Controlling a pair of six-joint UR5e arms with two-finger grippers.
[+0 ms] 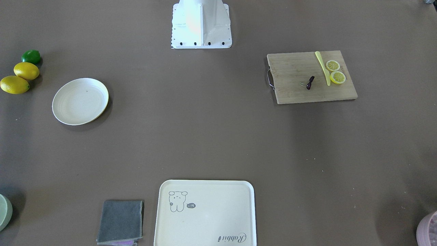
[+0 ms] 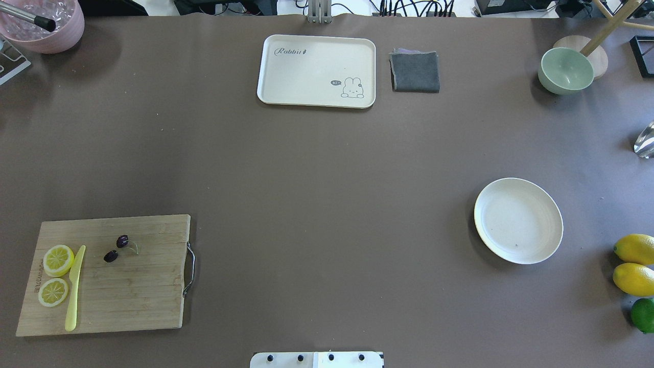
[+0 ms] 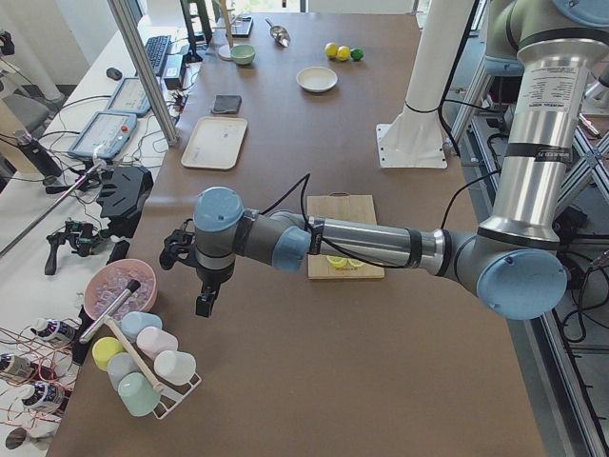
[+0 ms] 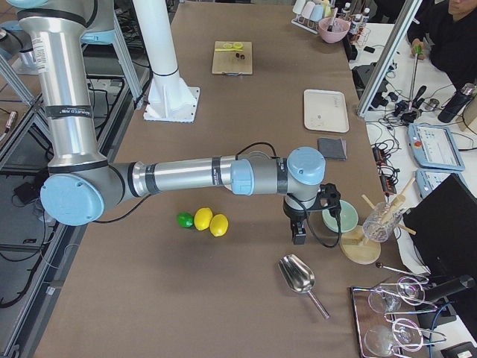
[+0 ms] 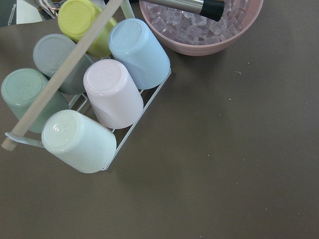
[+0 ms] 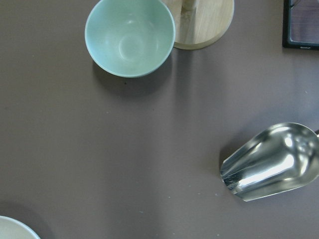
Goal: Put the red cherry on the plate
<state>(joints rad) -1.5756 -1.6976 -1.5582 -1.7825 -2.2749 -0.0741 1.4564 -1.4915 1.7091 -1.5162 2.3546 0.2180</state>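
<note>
The red cherry, a dark pair on a thin stem, lies on the wooden cutting board at my left; it also shows in the front view. The plate stands bare at my right, far from the board. Only the side views show my grippers. The left gripper hangs over the table's left end by the pink bowl, and the right gripper hangs past the plate by the green bowl. Whether either is open or shut I cannot tell.
Two lemon slices and a yellow knife share the board. A cream tray and grey cloth lie at the far edge. Lemons and a lime, a green bowl, a metal scoop, an ice bowl and a cup rack sit at the ends.
</note>
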